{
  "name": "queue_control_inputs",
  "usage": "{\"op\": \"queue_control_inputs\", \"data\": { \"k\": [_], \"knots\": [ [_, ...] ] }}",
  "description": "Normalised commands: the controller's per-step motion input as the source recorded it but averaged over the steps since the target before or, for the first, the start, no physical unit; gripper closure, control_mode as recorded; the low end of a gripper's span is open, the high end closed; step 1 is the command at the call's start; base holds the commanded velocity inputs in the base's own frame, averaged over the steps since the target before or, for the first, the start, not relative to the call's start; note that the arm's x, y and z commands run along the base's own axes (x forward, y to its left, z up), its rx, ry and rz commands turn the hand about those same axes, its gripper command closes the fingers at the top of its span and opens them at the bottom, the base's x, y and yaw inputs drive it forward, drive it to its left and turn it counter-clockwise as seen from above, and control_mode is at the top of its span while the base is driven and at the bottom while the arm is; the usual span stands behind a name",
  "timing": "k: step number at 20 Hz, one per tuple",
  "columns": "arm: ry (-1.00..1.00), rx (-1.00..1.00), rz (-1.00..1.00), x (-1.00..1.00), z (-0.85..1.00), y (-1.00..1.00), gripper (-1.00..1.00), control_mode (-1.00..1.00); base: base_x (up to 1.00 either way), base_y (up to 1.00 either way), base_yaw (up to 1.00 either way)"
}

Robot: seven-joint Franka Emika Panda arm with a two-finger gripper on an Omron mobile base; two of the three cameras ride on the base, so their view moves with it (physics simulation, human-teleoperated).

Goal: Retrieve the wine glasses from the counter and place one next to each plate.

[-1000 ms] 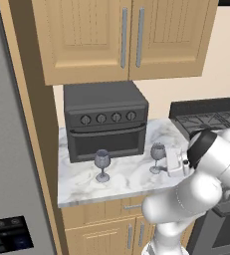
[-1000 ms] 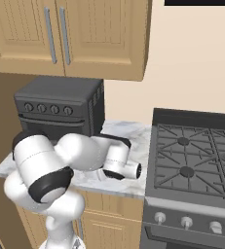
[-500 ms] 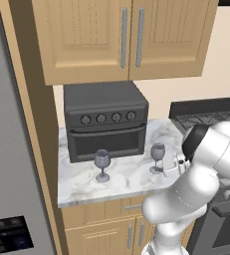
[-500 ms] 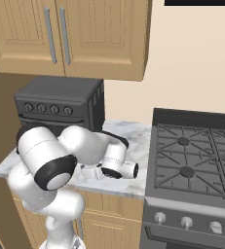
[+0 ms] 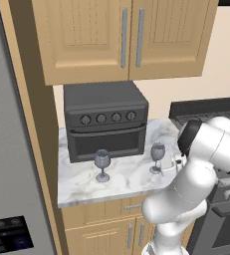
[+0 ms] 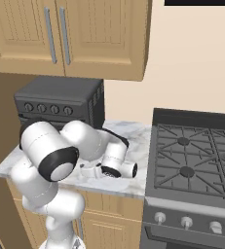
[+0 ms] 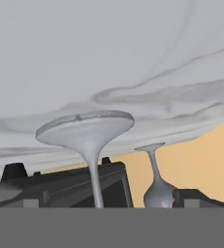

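Two clear stemmed wine glasses stand on the marbled counter (image 5: 126, 182) in front of a dark toaster oven: one at the left (image 5: 102, 165), one at the right (image 5: 157, 157). My gripper (image 5: 175, 161) lies low and level just right of the right glass. The hand view is rolled upside down. In it the near glass's foot (image 7: 86, 128) and stem sit between my open fingers, untouched, and the gripper (image 7: 103, 185) is at stem height. The other glass (image 7: 155, 188) shows farther off. The plates are out of view.
The toaster oven (image 5: 105, 119) stands at the back of the counter under wood wall cabinets (image 5: 126, 37). A gas stove (image 6: 192, 160) adjoins the counter on the right, and a tall grey fridge side (image 5: 12, 149) rises on the left.
The arm's upper links have shifted slightly while the hand stays low beside the right glass. Both glasses stand where they were.
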Motion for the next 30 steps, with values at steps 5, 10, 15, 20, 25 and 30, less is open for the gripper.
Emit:
{"op": "queue_control_inputs", "data": {
  "k": [5,10,15,20,25,30],
  "knots": [
    [0.0,0.0,0.0,0.14,0.0,0.02,1.0,-1.0,0.0,0.0,0.0],
    [0.0,0.0,0.0,0.09,0.0,0.03,1.0,-1.0,0.0,0.0,0.0],
    [0.0,0.03,0.0,0.0,0.0,0.0,1.0,-1.0,0.0,0.0,0.0],
    [-0.12,0.08,-0.01,-0.16,0.17,0.0,1.0,-1.0,0.0,0.0,0.0],
    [-0.16,0.06,-0.03,-0.31,0.64,-0.1,1.0,-1.0,0.0,0.0,0.0],
    [-0.03,0.01,-0.07,-0.24,0.76,-0.01,1.0,-1.0,0.0,0.0,0.0]
  ]
}}
